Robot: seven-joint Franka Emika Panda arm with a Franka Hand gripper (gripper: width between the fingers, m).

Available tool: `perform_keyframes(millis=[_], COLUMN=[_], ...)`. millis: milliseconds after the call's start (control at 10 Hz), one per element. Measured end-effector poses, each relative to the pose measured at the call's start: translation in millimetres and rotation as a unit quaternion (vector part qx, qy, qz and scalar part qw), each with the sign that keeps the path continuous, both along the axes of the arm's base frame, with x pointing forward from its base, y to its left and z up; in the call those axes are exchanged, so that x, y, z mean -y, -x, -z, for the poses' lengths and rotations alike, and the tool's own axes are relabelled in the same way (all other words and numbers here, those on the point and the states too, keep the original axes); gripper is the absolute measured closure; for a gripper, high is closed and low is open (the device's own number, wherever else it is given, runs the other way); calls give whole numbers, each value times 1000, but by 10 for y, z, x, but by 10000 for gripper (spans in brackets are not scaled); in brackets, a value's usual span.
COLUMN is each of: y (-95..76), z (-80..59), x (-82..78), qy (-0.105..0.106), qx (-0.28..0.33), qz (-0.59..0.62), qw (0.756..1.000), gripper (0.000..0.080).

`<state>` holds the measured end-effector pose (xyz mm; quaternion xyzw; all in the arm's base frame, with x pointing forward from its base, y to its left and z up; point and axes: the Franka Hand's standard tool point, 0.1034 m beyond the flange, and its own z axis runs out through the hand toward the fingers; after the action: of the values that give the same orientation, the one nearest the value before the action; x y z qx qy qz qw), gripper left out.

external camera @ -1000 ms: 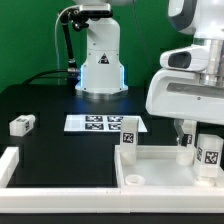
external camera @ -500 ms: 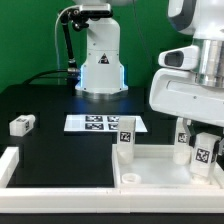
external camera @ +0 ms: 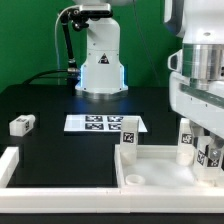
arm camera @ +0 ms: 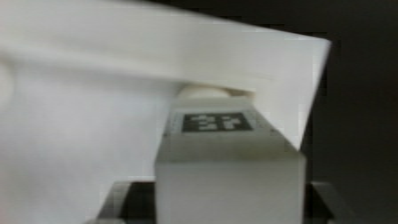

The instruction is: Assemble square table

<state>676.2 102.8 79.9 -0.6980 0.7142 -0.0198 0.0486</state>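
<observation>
The square table's white slab (external camera: 160, 172) lies at the front right of the exterior view, rim up. Two leg blocks stand upright in it, one at its far left corner (external camera: 128, 136) and one further right (external camera: 186, 141). My gripper (external camera: 207, 140) is over the slab's right side, shut on a third tagged leg block (external camera: 211, 153), held upright. In the wrist view this leg (arm camera: 222, 150) fills the gap between my dark fingers (arm camera: 132, 203), with the slab's white surface (arm camera: 89, 110) beyond it. The fourth leg (external camera: 22, 124) lies on the black table at the left.
The marker board (external camera: 100, 123) lies flat behind the slab. A long white rail (external camera: 10, 163) runs along the front left edge. The robot's base (external camera: 100, 60) stands at the back centre, in front of a green wall.
The hand has turned, with the held leg still over the slab's right side. The other parts have not moved.
</observation>
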Motion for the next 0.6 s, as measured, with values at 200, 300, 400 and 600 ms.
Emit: perform_keyframes(millis=[200, 300, 400, 600], y=[0, 0, -1, 9], z=[-1, -1, 0, 4], x=[-7, -12, -11, -23], qy=[-8, -9, -8, -4], qx=[-5, -7, -6, -8], qz=[81, 90, 82, 63], qw=[997, 996, 997, 998], gripper=[508, 508, 488, 305])
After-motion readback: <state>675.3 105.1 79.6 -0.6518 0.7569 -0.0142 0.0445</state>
